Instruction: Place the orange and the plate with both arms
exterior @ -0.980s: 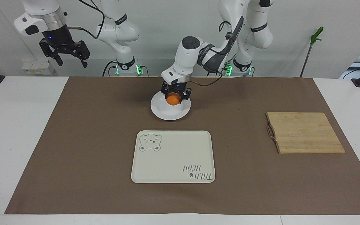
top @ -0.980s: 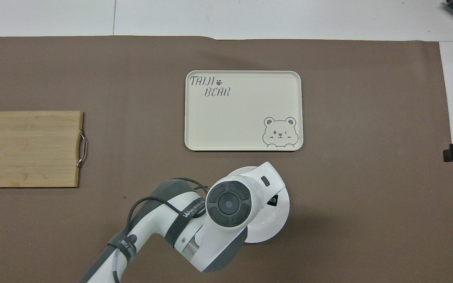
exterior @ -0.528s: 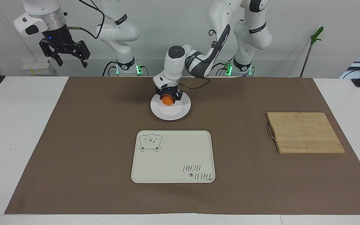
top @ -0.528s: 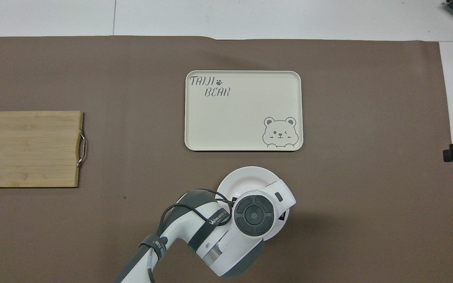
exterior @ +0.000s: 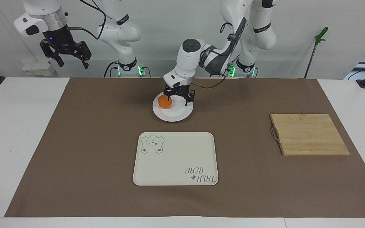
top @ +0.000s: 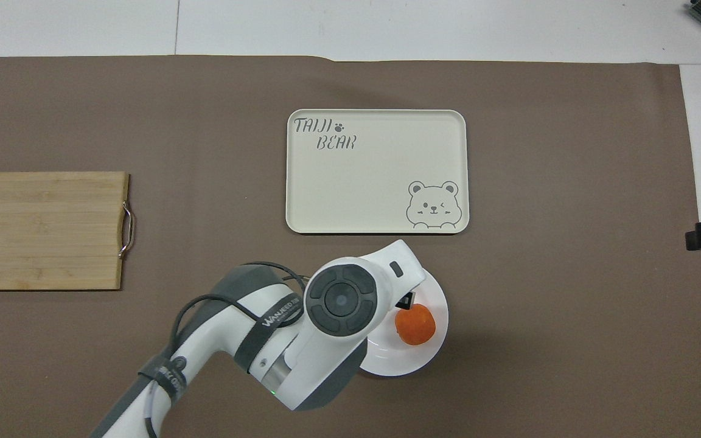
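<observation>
Two white robot arms stand at a table covered by a brown mat. An orange [exterior: 165, 102] sits on a white plate [exterior: 176, 115] near the robots, at the middle of the mat. The left gripper [exterior: 178, 96] hangs low over the plate, just beside the orange, its fingers spread apart and holding nothing. The right gripper [exterior: 66, 54] waits high over the right arm's end of the table, fingers open and empty. A cream tray [exterior: 175, 158] with a bear drawing lies farther from the robots than the plate. A wooden board [exterior: 309, 134] lies toward the left arm's end.
</observation>
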You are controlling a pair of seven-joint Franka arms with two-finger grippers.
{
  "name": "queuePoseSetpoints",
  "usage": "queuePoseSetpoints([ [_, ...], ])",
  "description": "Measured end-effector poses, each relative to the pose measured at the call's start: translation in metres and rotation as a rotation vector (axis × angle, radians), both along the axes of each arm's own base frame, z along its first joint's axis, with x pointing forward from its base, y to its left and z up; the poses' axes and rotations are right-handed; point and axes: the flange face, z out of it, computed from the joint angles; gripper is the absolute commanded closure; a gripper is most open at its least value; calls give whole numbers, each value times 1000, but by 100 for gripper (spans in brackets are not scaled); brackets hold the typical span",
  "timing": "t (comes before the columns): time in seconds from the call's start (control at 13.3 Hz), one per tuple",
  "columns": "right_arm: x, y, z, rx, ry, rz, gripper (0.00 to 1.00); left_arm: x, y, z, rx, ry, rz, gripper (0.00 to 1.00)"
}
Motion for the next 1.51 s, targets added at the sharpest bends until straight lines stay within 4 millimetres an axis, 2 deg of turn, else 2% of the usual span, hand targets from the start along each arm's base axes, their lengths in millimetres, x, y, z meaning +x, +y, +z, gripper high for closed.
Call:
queuePoseSetpoints([
  [0.23, 0, 0, 0, 0, 0, 0, 0, 52, 77, 40, 31, -48, -2, 0],
  [0.38, 0, 0, 0, 0, 0, 0, 0, 85, 136, 67, 50, -65, -14, 0],
  [0.6, 0, 0, 0, 0, 0, 0, 0, 120, 215, 119, 64, -88, -31, 0],
  [0.9, 0, 0, 0, 0, 0, 0, 0, 126, 291, 183, 85, -70, -8, 0],
  [1.06, 0, 0, 0, 0, 0, 0, 0, 123, 337, 220, 102, -51, -55, 0],
  [1.28, -1, -3, -1, 1, 7, -7, 0, 117, 406, 247, 113, 1, -47, 0],
  [1.36, -2, -10, -1, 2, 8, -19, 0, 114, 421, 255, 113, 14, -29, 0],
  [1.51, -3, -21, -1, 4, 8, -41, 0, 110, 436, 272, 113, 9, -5, 0],
])
